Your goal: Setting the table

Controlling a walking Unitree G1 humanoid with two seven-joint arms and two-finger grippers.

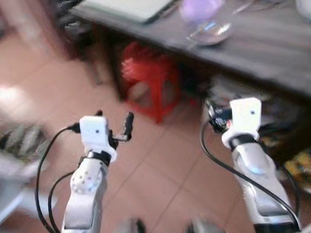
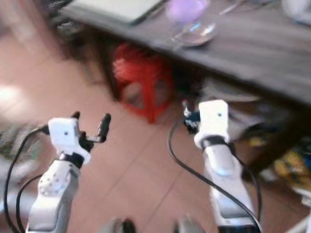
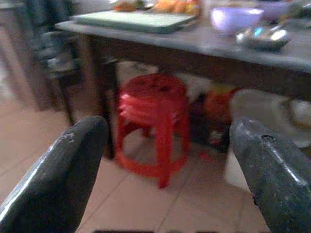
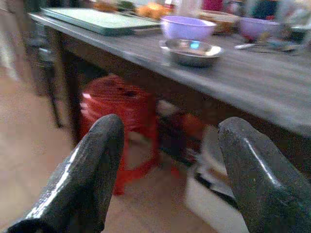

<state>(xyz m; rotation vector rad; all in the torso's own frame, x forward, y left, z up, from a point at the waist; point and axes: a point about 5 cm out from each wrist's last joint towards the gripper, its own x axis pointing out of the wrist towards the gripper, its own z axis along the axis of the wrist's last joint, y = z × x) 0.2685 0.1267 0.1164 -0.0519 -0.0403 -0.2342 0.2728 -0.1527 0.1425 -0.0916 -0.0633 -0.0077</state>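
Observation:
A dark wooden table point(image 1: 269, 46) stands ahead, blurred in the head views. On it rest a purple bowl point(image 1: 201, 6), a shallow metal bowl point(image 1: 211, 32) just in front of it, and a pale green tray point(image 1: 129, 2) toward the left end. A second purple bowl point(image 4: 260, 26) and a spoon point(image 4: 252, 46) lie farther along. Both arms are raised over the tiled floor, short of the table edge. My left gripper point(image 1: 113, 117) is open and empty, its fingers point(image 3: 63, 170) spread wide. My right gripper point(image 4: 172, 125) is likewise open with nothing in it.
A stack of red plastic stools point(image 1: 149, 79) sits under the table near its left end. A dark chair point(image 1: 76, 25) stands at the table's left corner. Bags and clutter point(image 1: 306, 163) lie under the right side. White furniture point(image 1: 3, 184) stands at my left.

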